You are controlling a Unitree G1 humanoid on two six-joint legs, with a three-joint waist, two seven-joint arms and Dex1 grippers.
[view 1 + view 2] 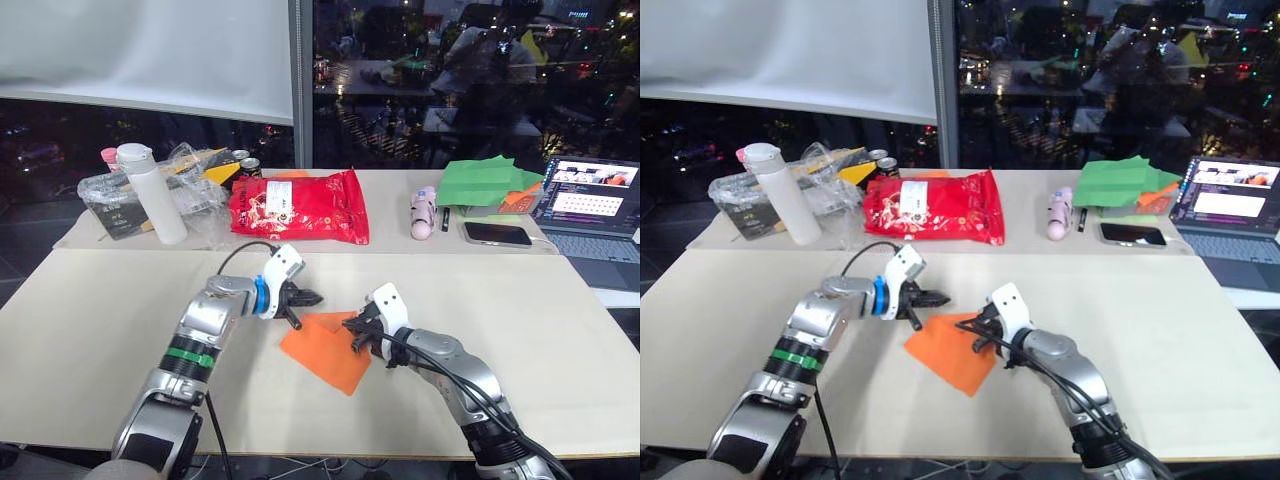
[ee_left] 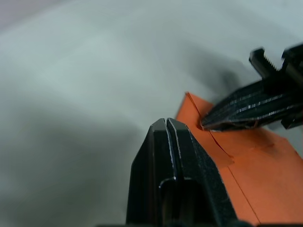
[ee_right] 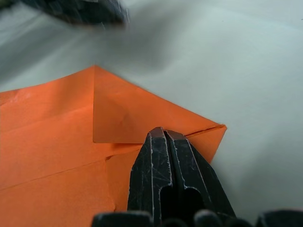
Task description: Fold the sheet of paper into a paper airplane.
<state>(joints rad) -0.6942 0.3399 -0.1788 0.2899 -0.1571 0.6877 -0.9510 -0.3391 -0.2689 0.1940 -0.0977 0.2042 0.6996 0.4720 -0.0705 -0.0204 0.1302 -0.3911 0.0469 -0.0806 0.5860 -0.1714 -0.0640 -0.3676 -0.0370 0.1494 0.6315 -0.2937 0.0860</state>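
Pale counter carries the sheet of paper, a creased orange piece lying flat between the two hands. Left hand is clenched on nothing, tips at the sheet's far corner; right hand is clenched too, pressing a folded-down corner flap just ahead of it. I judge the paper light, thin and limp, prone to sliding, so edges and corners suit pinching best. Beyond the hands, a red snack bag lies closed; a clear bag holds packaged items.
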